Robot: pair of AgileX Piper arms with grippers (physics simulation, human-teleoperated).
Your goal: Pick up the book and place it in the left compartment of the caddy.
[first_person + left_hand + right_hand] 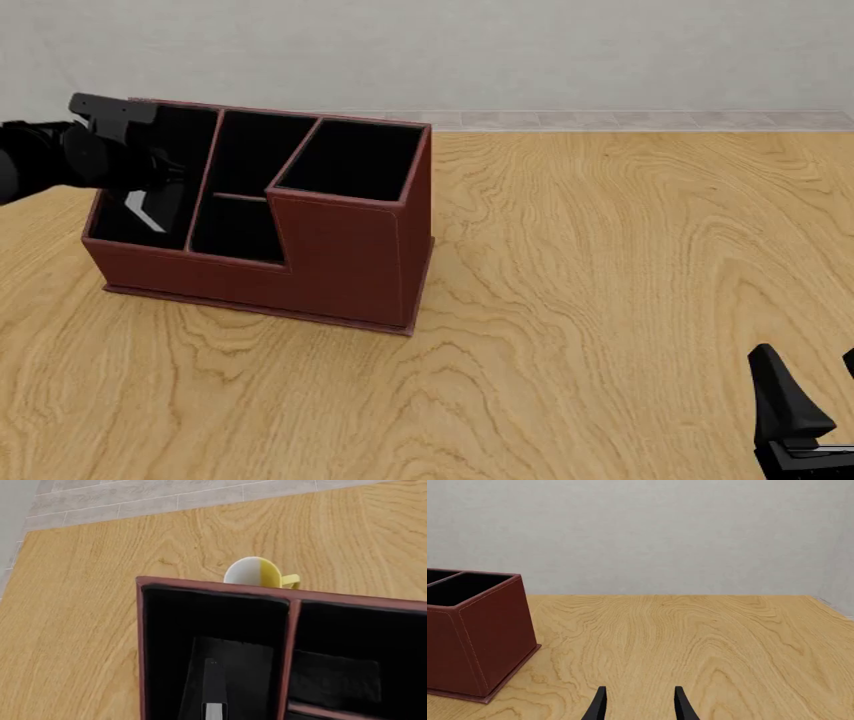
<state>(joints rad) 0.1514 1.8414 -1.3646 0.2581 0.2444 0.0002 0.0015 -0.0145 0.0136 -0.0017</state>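
The reddish-brown caddy stands at the table's left; it also shows in the left wrist view and the right wrist view. The thin black book stands tilted inside the left compartment, white page edge showing. In the left wrist view the book runs edge-on down into that slot, in line with the gripper. My left gripper hangs over the slot at the book's top and looks shut on it; its fingers are lost against the black lining. My right gripper is open and empty near the front right.
A white and yellow mug stands on the table just behind the caddy's far wall; it is hidden in the front view. The table's left edge and a grey tiled floor strip lie beyond. Bare wood spreads to the caddy's right.
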